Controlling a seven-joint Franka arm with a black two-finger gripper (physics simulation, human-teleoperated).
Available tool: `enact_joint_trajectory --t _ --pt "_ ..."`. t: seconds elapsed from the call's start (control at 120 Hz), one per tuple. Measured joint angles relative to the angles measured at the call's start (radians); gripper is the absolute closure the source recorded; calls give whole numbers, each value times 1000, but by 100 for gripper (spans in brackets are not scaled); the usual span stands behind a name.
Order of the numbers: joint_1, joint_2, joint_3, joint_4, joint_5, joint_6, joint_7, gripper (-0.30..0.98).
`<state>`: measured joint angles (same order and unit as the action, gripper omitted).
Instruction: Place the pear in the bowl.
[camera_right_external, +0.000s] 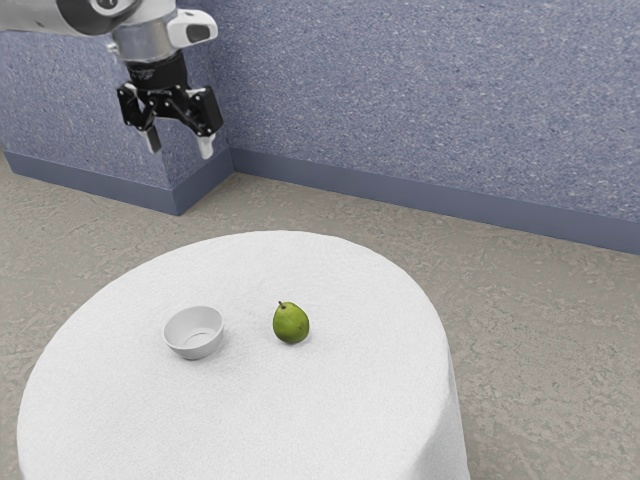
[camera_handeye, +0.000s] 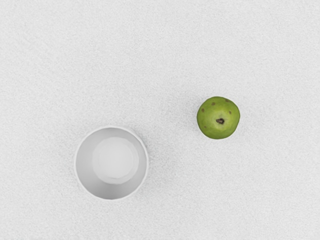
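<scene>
My gripper (camera_right_external: 180, 146) is open, high above the table at the exterior view's upper left, its two fingertips wide apart with nothing between them. The green pear (camera_right_external: 291, 323) stands upright on the white table, stem up. To the exterior view's left of it sits the small white bowl (camera_right_external: 194, 332), upright, with nothing inside; a gap separates the two. From above, the wrist view has the round pear (camera_handeye: 218, 118) and the bowl (camera_handeye: 111, 163) apart on the white surface.
The round table (camera_right_external: 260, 420) is covered with a white cloth that hangs over its edge. Behind it are a speckled floor (camera_right_external: 540, 320) and a blue-grey wall (camera_right_external: 430, 90) with a darker base strip, which forms a corner below the arm.
</scene>
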<state>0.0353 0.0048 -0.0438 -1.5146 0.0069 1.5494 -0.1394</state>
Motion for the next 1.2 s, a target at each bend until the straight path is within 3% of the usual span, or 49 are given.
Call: enact_joint_trajectory --t 0.367,0.517,0.683,0.95,1.2 --pt "4 55 1 -25 -1 19 -16 0" --pt "26 41 -22 -235 -2 163 -22 0" --pt "12 100 -29 -338 1 315 -26 0" --pt "-30 228 -45 -348 7 516 -25 0" --pt "-67 304 -47 -325 9 565 -19 0"
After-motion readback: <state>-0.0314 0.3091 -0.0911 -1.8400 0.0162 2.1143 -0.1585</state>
